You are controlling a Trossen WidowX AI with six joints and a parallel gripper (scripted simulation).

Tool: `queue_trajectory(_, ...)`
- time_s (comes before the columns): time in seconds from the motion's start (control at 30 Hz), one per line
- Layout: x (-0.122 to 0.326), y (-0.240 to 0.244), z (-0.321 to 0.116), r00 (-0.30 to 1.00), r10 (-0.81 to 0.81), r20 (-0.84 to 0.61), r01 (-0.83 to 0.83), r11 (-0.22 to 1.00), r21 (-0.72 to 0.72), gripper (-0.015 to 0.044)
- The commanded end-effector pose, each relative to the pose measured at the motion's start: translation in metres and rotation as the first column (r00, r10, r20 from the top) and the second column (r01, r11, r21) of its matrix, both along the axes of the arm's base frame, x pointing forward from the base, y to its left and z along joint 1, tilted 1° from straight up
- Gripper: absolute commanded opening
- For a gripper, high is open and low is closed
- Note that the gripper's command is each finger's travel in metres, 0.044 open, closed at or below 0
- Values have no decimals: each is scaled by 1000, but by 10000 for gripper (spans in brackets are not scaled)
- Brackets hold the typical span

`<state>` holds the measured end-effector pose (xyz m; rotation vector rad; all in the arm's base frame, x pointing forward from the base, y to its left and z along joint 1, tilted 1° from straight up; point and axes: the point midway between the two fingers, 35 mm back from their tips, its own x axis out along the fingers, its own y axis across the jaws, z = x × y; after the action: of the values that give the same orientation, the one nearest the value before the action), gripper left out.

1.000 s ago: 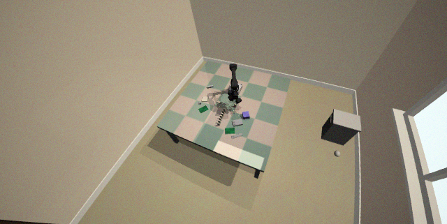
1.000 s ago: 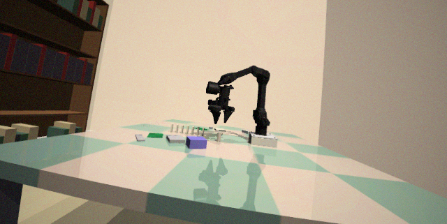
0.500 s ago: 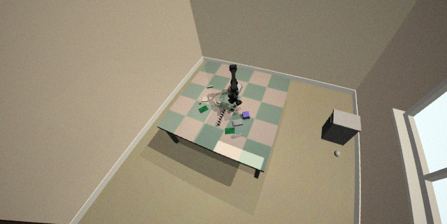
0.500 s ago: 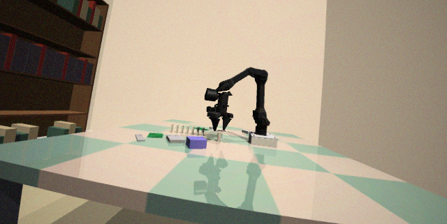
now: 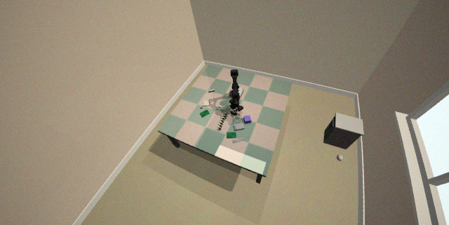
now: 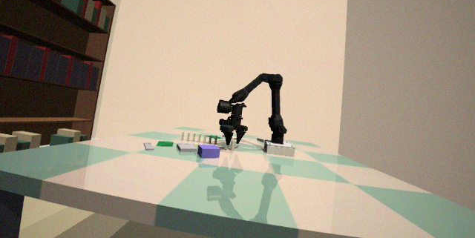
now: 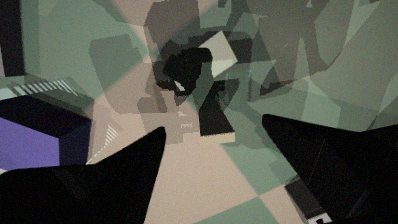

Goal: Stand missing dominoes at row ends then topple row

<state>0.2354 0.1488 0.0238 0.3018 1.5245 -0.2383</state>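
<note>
A row of several pale dominoes (image 6: 198, 138) (image 5: 221, 123) stands on the checkered table (image 6: 111, 179) (image 5: 266, 113). My gripper (image 6: 233, 139) (image 5: 234, 110) (image 7: 213, 125) points straight down just past the row's right end and is open wide. One more pale domino (image 6: 232, 145) stands upright on the table right below the fingertips, off to the side of the row's line; the fingers do not grip it. In the wrist view it shows as a dark block between the two black fingers, amid reflections. A purple block (image 6: 208, 150) (image 5: 248, 118) (image 7: 25, 147) lies close to the gripper's left.
Flat pieces lie around: a grey plate (image 6: 186, 147) (image 5: 238, 126), a green plate (image 6: 165, 143) (image 5: 231, 134), a small grey piece (image 6: 148, 146), another green plate (image 5: 204, 113). The arm's base (image 6: 280, 149) stands to the right. A bookshelf (image 6: 44, 64) is at the left.
</note>
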Motion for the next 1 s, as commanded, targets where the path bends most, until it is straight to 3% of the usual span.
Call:
queue_trajectory(0.0, -1, 0, -5, 1000, 6, -4, -6, 1000, 2, 414)
queue_trajectory(0.4, -1, 0, -5, 1000, 6, -4, -6, 1000, 2, 107)
queue_trajectory(0.73, -1, 0, -3, 1000, 6, -4, -6, 1000, 2, 107)
queue_trajectory(0.97, 3, 0, 94, 1000, 2, -2, -2, 1000, 0, 107)
